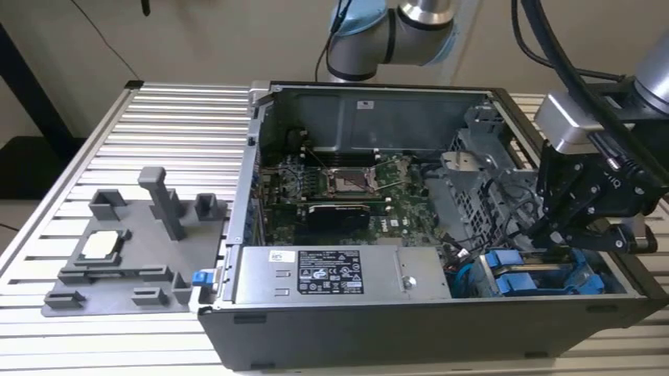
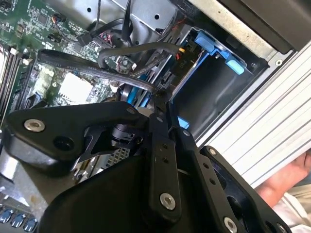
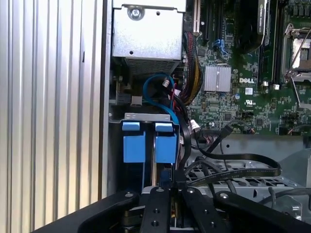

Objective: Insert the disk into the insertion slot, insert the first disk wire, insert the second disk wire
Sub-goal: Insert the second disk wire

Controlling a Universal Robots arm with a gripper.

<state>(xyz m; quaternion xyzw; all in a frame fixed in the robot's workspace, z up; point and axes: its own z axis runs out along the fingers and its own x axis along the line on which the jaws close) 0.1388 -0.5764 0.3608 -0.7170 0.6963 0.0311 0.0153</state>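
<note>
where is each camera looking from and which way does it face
Exterior view: off the arm, looking down into the open grey computer case on the slatted table; the arm and black pincer hang over the blue plastic drive frames.
First wrist view: on the wrist, looking past the pincer at the blue frames and green motherboard.
Second wrist view: on the wrist, looking along the pincer into the drive cage; a person's hand shows.
All three share the blue frames.

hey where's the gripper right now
In the exterior view the gripper is at the computer case's right end, lowered just above the blue drive frames, beside the perforated metal bracket.
</note>
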